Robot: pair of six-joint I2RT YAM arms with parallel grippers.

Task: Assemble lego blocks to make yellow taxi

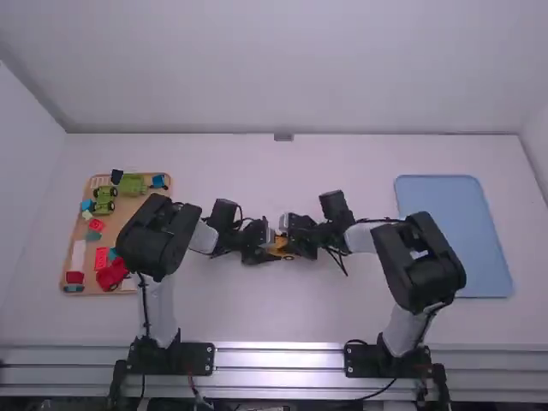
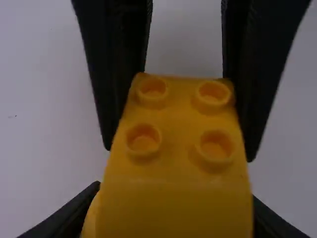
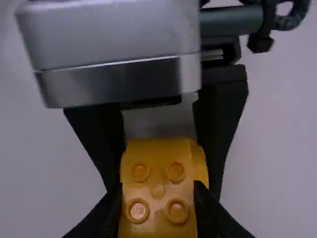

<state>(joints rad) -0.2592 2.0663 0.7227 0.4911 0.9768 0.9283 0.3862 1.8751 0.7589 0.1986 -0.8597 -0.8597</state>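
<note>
Two grippers work on the same yellow assembly [image 1: 281, 247], over about the middle of the table [image 1: 274, 312], roughly halfway between its left and right edges. The left gripper [image 2: 177, 191] is closed to the width of the assembly, its fingers at either side; the right gripper [image 3: 158, 184] also clasps it, from the facing side. Round studs stand on its top. I cannot tell whether the yellow parts are fully seated on each other, or whether the assembly touches the table.

The step in hand looks like joining or steadying pieces of the taxi's body. Next, I would square the parts up, press them evenly, and let one gripper go only once the other has it firmly.

Farther out, the tray [image 1: 127, 208] sits toward the table's left edge, with a green piece [image 1: 133, 184] by its far edge and a red piece [image 1: 111, 274] near its near right corner. Toward the table's right edge lies a blue mat [image 1: 454, 231].

Raised lettering marks one stud in the right wrist view; I make out no other labels.
</note>
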